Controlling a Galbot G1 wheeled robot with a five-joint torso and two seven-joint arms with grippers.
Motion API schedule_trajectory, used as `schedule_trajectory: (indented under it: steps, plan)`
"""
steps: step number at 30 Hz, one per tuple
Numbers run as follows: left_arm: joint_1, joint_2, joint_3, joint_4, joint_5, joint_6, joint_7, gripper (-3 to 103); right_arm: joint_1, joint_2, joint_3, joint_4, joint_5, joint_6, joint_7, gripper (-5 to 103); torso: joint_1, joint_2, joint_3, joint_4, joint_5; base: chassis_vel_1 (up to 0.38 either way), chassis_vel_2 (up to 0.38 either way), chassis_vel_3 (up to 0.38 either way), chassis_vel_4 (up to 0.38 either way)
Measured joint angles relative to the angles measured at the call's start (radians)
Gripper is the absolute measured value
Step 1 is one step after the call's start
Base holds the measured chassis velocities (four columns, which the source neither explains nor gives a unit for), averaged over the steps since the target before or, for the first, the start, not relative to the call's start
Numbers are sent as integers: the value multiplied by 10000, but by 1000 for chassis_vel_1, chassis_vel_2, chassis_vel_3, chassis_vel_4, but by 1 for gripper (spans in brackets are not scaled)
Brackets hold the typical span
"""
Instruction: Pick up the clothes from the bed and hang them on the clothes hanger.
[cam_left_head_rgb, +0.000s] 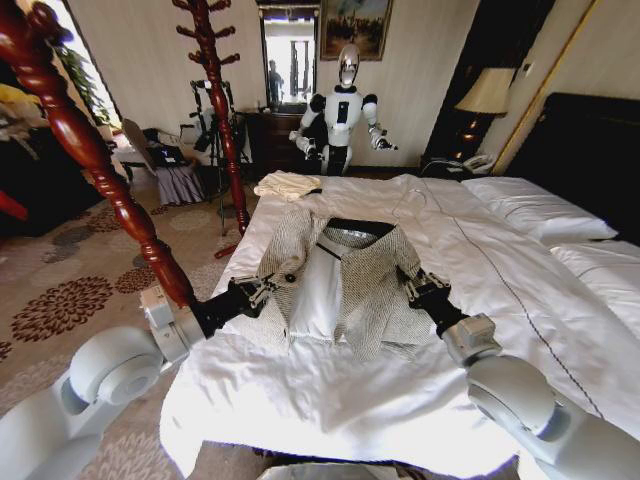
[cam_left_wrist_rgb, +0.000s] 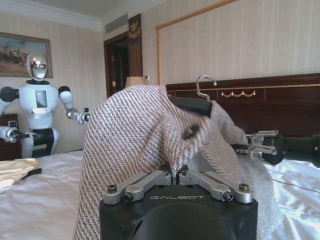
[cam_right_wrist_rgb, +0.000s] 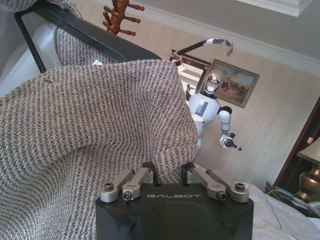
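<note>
Left gripper (cam_left_head_rgb: 268, 290) jaws pinch jacket (cam_left_head_rgb: 345, 285) edge; right gripper (cam_left_head_rgb: 413, 285) jaws clamp opposite edge, over bed (cam_left_head_rgb: 480, 330).

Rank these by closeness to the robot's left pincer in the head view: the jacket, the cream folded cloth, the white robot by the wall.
1. The jacket: gripped by the left pincer at its edge.
2. The cream folded cloth: farther up the bed.
3. The white robot: beyond the bed, by the wall.
</note>
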Motion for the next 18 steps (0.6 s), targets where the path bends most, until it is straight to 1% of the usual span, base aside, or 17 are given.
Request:
schedule_trajectory:
  steps: [3,5,7,8,9,11,12,13,14,15,16,18]
  plan:
    - [26,-54,-8,19,66,-30,-51,2,-127,-2,78,174,192,2,18,24,1,-1,0,0,0,0,0,0,0]
    - [32,-77,22,-110,-32,-95,-69,2,-221,-2,102,260,290,1,64,24,1,0,0,0,-1,0,0,0,0]
    - [-44,-81,66,-372,-374,-159,-61,2,-282,0,91,260,223,-4,71,24,0,0,0,0,0,0,0,0,0]
    - [-122,-60,73,-564,-628,-180,-53,2,-325,4,26,203,27,-25,71,24,0,0,0,0,0,0,0,0,0]
    - [-122,-60,73,-564,-628,-180,-53,2,-325,4,26,203,27,-25,71,24,0,0,0,0,0,0,0,0,0]
    - [-215,21,60,-790,-881,-204,-43,2,-381,7,-90,56,-528,-65,53,24,1,1,0,0,1,0,0,0,0]
    - [-252,92,24,-882,-995,-210,-31,2,-414,11,-176,-104,-1163,-70,-26,24,0,0,0,0,2,0,0,0,0]
    - [-256,161,-7,-922,-1062,-210,-17,2,-418,33,-264,-343,-2133,-29,-175,24,0,0,-1,-1,2,0,0,0,0]
    - [-233,199,-15,-927,-1086,-211,-8,2,-401,53,-303,-512,-2795,14,-290,24,0,0,0,-1,3,0,0,0,0]
    - [-233,199,-15,-927,-1086,-211,-8,2,-401,53,-303,-512,-2795,14,-290,24,0,0,0,-1,3,0,0,0,0]
    - [-209,216,-15,-933,-1091,-211,0,2,-374,68,-322,-606,-3156,36,-347,24,0,0,0,-1,2,0,0,0,0]
    - [-109,247,11,-938,-1087,-209,57,2,-254,128,-317,-963,-4341,157,-610,23,1,0,0,2,2,0,0,0,0]
